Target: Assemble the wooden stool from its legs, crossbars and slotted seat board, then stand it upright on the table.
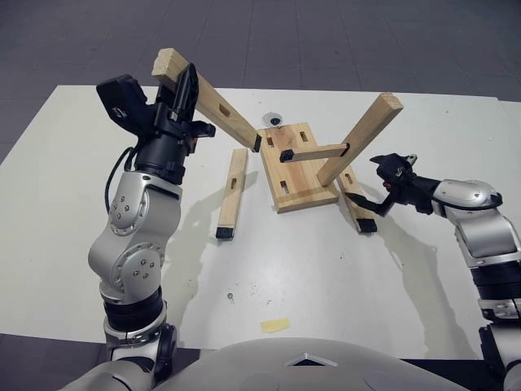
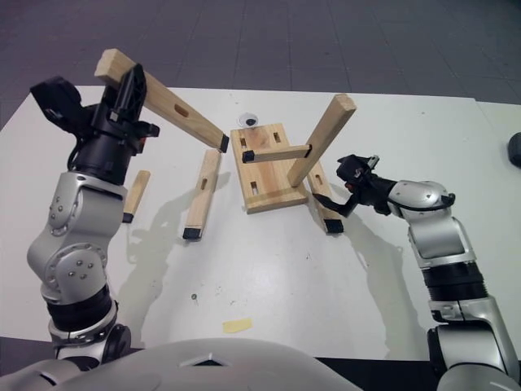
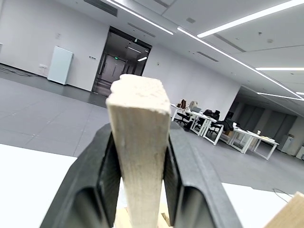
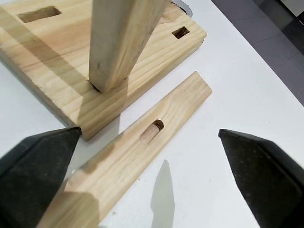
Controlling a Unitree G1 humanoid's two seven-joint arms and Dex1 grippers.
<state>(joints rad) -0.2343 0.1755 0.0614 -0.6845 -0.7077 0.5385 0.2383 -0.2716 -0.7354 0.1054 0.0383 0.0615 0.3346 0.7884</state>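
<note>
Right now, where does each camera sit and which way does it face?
Left eye view: head, facing forward-down at the table; both arms show.
Right eye view: head, alongside; shares that whole scene.
Left wrist view: left wrist, along the held leg toward the room; left gripper clamps it.
Right wrist view: right wrist, down at seat board and loose leg; right gripper open.

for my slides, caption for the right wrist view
Open right gripper over a loose leg beside the seat board, where another leg stands slotted
</note>
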